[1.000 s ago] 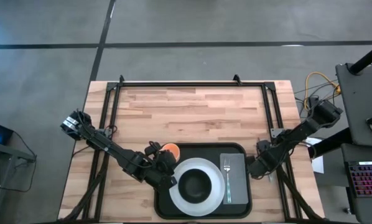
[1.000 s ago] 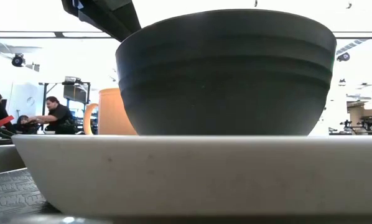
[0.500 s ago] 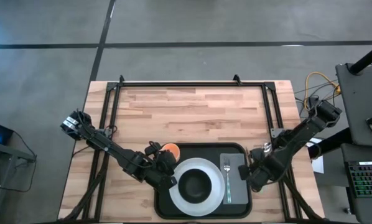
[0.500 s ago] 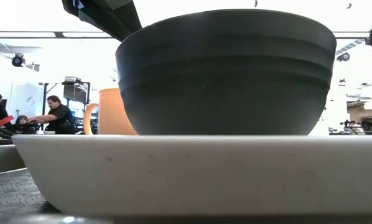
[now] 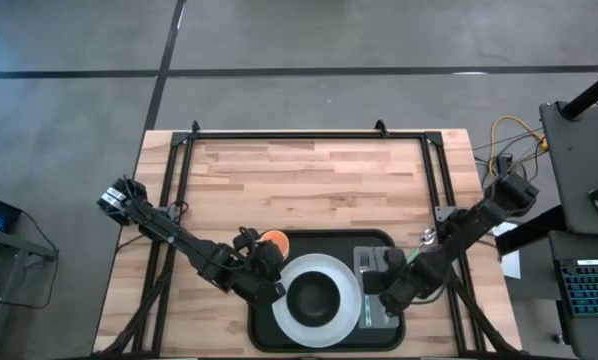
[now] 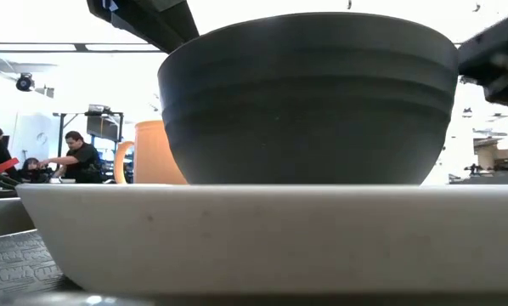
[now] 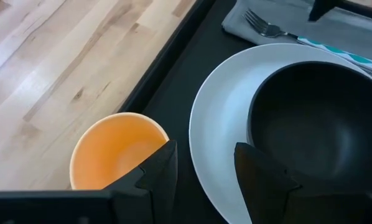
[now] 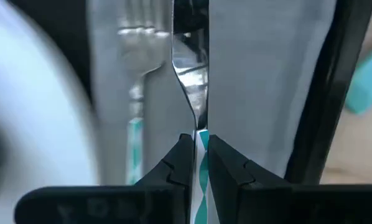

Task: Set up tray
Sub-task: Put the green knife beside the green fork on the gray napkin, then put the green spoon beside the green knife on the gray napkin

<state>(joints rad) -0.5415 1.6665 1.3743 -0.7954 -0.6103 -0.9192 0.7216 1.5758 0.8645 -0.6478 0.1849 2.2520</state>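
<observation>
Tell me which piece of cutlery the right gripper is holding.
The right gripper is shut on the knife, with its plain blade, above the grey napkin; the pronged fork lies free beside it.

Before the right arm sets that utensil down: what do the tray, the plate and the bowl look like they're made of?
The tray: probably plastic, matte black, with rounded moulded corners and a raised rim.
The plate: looks like glazed ceramic or melamine, plain white and smooth; hard to tell which.
The bowl: dark, matte, with faint horizontal ridges around its wall; stoneware or plastic, the look leaves it open.
</observation>
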